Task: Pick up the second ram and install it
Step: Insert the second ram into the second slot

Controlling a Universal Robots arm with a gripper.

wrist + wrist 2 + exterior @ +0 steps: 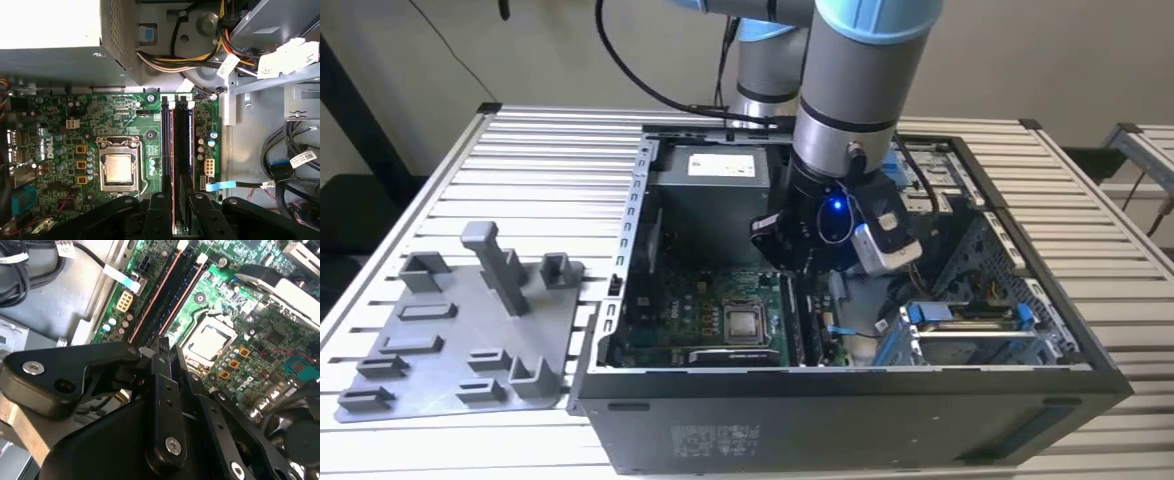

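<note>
My gripper (817,268) is down inside the open computer case (627,300), over the motherboard's memory slots. In both wrist views its black fingers (160,210) stand close together over the two long black slots (165,145). The second ram (184,167) shows edge-on as a dark narrow strip between the fingers, lying along the slot nearer the processor socket (119,167). The gripper (179,197) is not yet shut on it. In the second wrist view the gripper (159,347) has its fingertips slightly apart over the slots (167,295). How deep the stick sits is hidden.
A grey plastic holder plate (454,330) with upright posts lies on the slatted table at the exterior view's left. Inside the case are the power supply (714,175), cable bundles (200,57), a drive cage (974,330) and a blue-tabbed cable (222,186) beside the slots.
</note>
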